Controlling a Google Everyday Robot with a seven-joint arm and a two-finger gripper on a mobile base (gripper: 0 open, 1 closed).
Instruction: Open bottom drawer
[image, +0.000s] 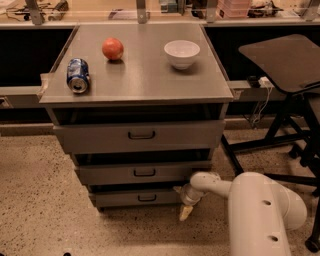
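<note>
The bottom drawer (135, 198) is the narrowest grey front of the three, low on the cabinet, with a small dark loop handle (147, 198) at its centre. It stands slightly out from the cabinet, like the two fronts above it. My gripper (185, 211) hangs at the end of the white arm (215, 185), just off the drawer's right end and near the floor. Its yellowish fingertip points down. It is to the right of the handle and holds nothing that shows.
The cabinet top (145, 75) bears a blue can (78, 75) lying on its side, a red apple (113, 49) and a white bowl (182, 53). A black chair (285, 65) stands to the right. Speckled floor (40, 200) lies to the left.
</note>
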